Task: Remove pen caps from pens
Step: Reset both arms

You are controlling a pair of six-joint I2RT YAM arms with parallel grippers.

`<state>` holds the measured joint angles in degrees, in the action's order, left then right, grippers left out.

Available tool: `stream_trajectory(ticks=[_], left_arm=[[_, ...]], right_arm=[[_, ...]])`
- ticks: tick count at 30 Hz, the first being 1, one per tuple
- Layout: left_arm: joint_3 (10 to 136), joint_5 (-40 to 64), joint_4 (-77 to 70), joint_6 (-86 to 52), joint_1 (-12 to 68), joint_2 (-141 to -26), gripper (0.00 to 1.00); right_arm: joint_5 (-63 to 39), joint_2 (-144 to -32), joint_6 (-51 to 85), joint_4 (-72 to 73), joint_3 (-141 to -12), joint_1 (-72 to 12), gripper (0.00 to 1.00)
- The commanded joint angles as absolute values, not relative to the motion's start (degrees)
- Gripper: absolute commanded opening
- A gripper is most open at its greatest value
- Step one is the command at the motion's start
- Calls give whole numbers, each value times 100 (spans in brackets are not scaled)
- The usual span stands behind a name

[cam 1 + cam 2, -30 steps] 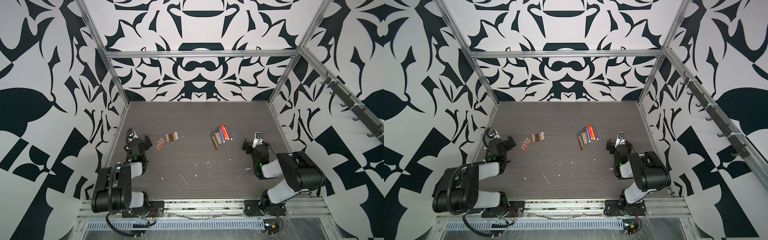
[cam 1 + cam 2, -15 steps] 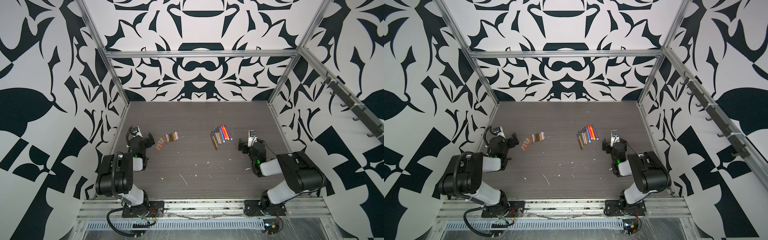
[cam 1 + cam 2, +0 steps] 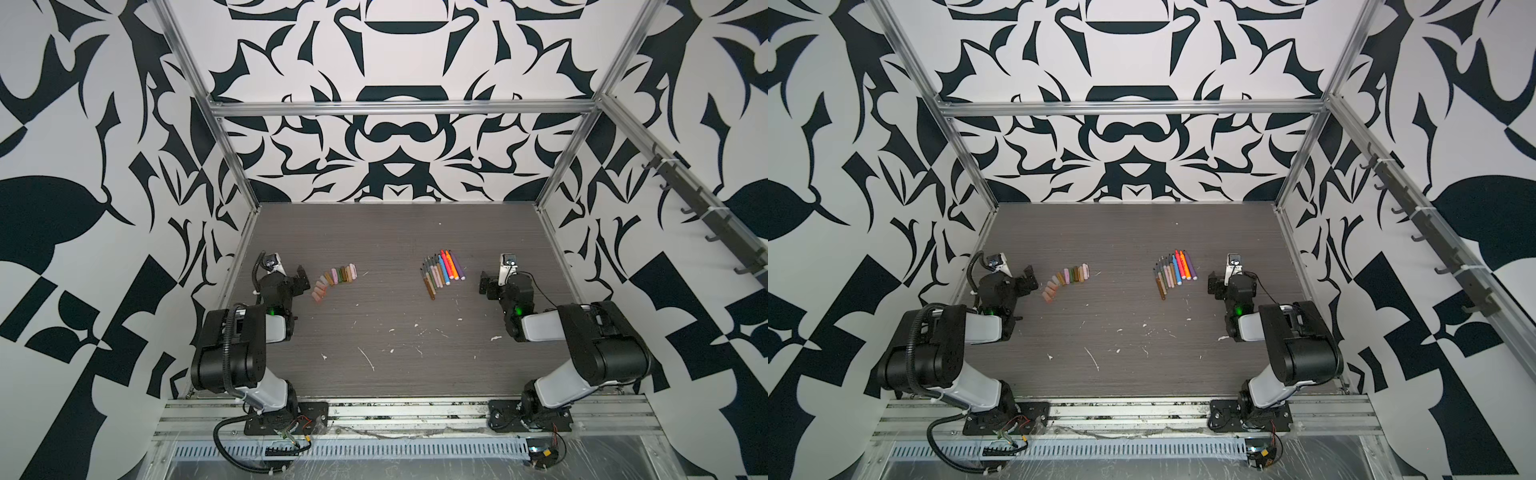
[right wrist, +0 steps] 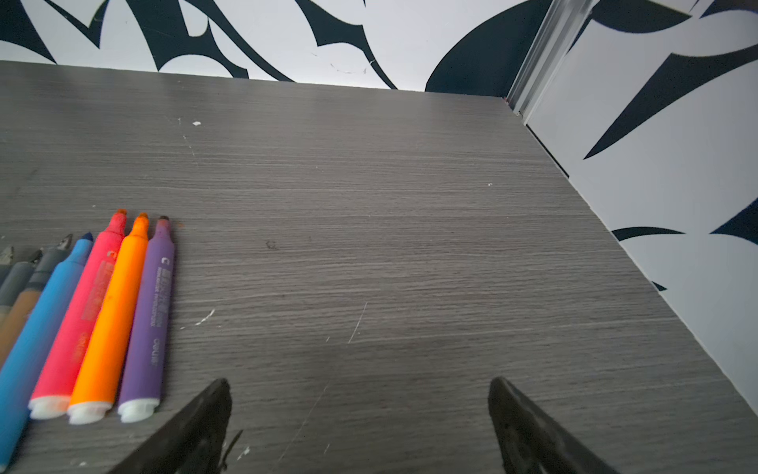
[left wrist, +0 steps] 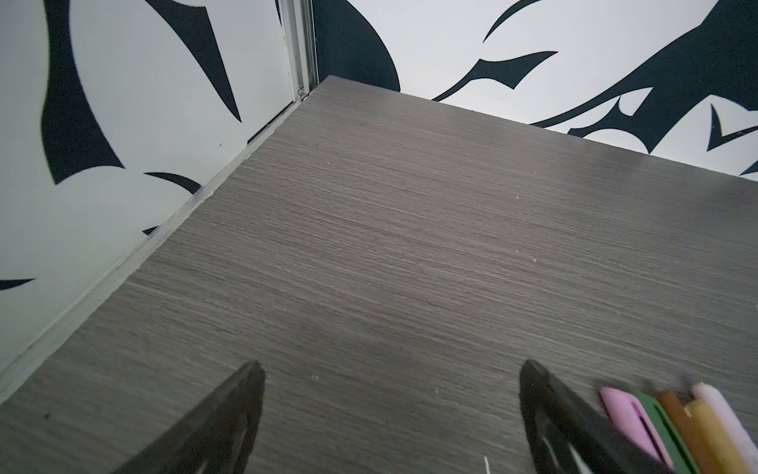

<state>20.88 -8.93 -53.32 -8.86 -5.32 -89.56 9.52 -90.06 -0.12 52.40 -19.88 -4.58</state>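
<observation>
Read the table [image 3: 382, 232] as a clock face from above, with twelve at the far wall and six at the rail where the arms are bolted. The caps [image 3: 334, 280] lie toward ten o'clock in a curved row of short stubs set side by side. They are salmon and pink at the end nearer six, then tan, brown and olive, with a pale pink one at the end nearer the centre.

The pens [image 3: 442, 274] lie toward two o'clock, packed side by side in a fan with their nibs pointing to twelve. From the three o'clock side they run purple, orange, red-pink and blue, then thinner pink, grey and brown ones. In the right wrist view the nibs of the four bright ones are bare.

The left gripper [image 5: 391, 369] sits low at nine o'clock in both top views, just beside the caps. Its jaws are spread wide and hold nothing, and only tabletop shows between the fingers [image 5: 229, 410]. The caps lie just outside one finger, and I cannot tell whether it touches them.

The right gripper [image 4: 360, 383] sits low at three o'clock, near the pens. Its jaws are just as wide and empty, with bare wood grain between its fingers [image 4: 197, 418]. The purple pen lies just beside one finger, with a gap between them.

White flecks [image 3: 365, 357] dot the table toward six o'clock.
</observation>
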Motion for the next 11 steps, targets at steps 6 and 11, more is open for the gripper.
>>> stream_trajectory(ticks=[6,11], left_arm=[[2053,-844,-5476,-831,-527,-8921,99],[2049,-844,-5475,-828,-522,-8924,99]], right_arm=[[822,-8969,42,5111,-2143,-469,99],[800,-8906,2,5233,-2033,-474,99]])
